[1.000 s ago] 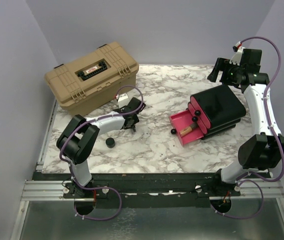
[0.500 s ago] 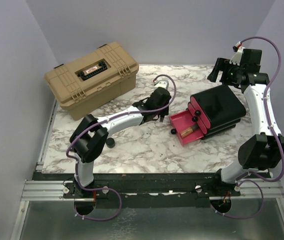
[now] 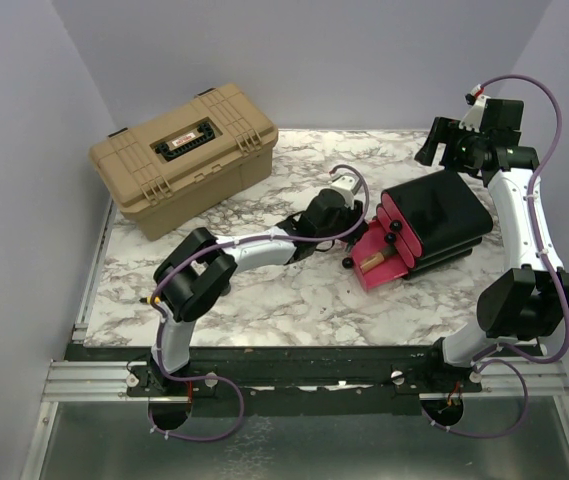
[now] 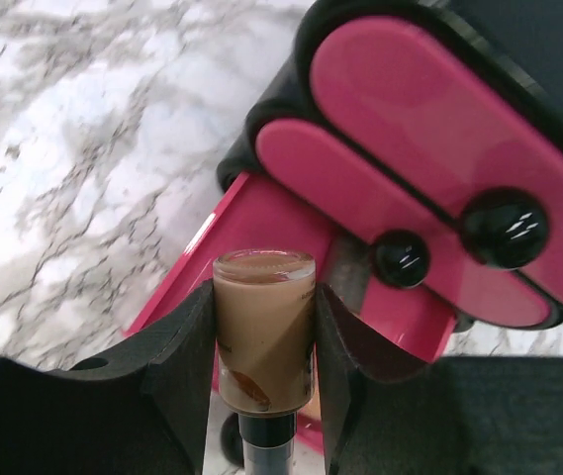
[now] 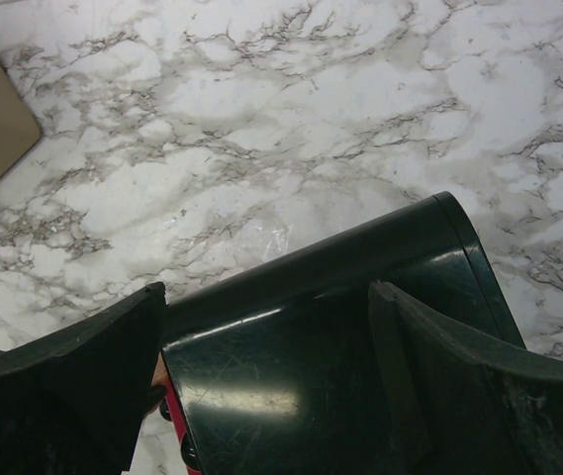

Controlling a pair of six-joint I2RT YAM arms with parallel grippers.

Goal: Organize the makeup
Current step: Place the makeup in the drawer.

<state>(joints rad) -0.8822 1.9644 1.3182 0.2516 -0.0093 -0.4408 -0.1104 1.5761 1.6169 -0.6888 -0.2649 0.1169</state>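
The left fingers (image 4: 177,366) clamp a tan bottle (image 4: 263,327) at the open pink drawer (image 4: 261,223), while the right fingers (image 5: 63,386) hang wide above the black box (image 5: 311,327).

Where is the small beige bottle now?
In the left wrist view, the left pincer holds the small beige bottle at the open pink drawer of the black box.

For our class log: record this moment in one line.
left gripper: shut on tan bottle; at open pink drawer; right gripper: open over black box
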